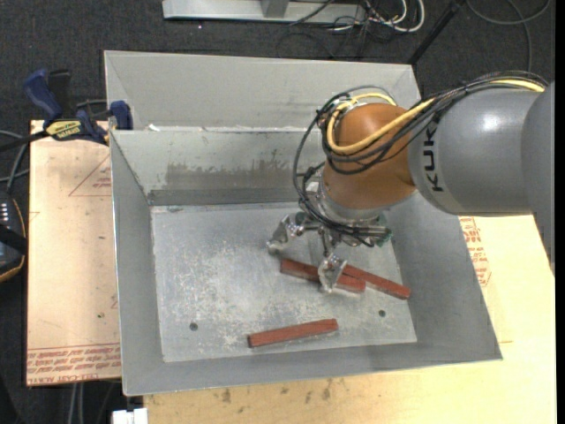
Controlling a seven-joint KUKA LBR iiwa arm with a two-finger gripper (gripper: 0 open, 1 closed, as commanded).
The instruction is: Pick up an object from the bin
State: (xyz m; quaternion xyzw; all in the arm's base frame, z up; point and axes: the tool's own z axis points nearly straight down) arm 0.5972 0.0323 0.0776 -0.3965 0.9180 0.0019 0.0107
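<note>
Camera view shows you the pincer (307,254) spread open, holding nothing, over a long red-brown stick (387,285) near the middle of the bin (212,272). It looks stiff and light; grab its middle.

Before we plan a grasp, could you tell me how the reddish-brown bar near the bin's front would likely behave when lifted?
The bar looks straight and flat-sided, so it is probably stiff. Lying flat on the bin floor, it seems unlikely to roll. Gripped near one end, its length might make it tilt.
</note>
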